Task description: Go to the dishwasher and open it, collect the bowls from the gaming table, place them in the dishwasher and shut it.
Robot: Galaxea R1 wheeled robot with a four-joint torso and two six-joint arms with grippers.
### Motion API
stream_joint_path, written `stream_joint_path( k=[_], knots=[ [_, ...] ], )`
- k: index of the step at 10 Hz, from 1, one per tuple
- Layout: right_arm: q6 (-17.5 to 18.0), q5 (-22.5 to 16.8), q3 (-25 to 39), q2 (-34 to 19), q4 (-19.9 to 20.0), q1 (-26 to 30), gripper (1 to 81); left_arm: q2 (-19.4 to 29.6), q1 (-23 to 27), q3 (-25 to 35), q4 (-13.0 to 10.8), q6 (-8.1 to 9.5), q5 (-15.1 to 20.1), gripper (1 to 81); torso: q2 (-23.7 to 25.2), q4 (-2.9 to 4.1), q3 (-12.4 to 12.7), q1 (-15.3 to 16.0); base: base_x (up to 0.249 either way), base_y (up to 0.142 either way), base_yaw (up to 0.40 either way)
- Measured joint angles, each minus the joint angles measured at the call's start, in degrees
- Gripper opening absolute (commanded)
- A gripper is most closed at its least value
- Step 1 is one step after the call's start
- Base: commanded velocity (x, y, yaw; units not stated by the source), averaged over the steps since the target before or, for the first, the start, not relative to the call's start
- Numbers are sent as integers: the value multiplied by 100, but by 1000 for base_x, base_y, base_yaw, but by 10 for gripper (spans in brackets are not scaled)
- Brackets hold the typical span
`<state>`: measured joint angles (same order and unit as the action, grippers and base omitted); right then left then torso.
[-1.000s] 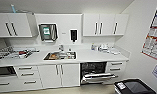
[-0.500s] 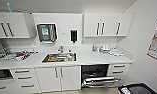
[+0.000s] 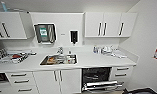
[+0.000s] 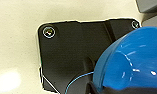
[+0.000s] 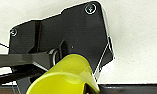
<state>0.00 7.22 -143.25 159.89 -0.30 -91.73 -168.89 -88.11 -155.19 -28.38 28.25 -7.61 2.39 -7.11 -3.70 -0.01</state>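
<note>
the dishwasher [image 3: 100, 79] stands open under the white table [image 3: 94, 61], door dropped, dark racks showing. the sink [image 3: 59, 60] holds dishes. one blue bowl [image 4: 134, 60] sits large by the left wrist, one yellow bowl [image 5: 66, 76] by the right; i cannot tell either tool's grip. a drying rack [image 3: 9, 56] stands on the table's left end.

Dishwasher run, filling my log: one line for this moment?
steel-grey built-in dishwasher: door open | bright blue round bowl: at left wrist | yellow round bowl: at right wrist
</note>
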Motion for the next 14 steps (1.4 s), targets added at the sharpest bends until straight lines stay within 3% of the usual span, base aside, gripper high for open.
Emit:
stream_joint_path(
  k=[14],
  knots=[
    [0,-13,-9,12,-11,34,10,-13,16,0,0,0,-5,10,2,0,0,3,183,0,0]
  ],
)
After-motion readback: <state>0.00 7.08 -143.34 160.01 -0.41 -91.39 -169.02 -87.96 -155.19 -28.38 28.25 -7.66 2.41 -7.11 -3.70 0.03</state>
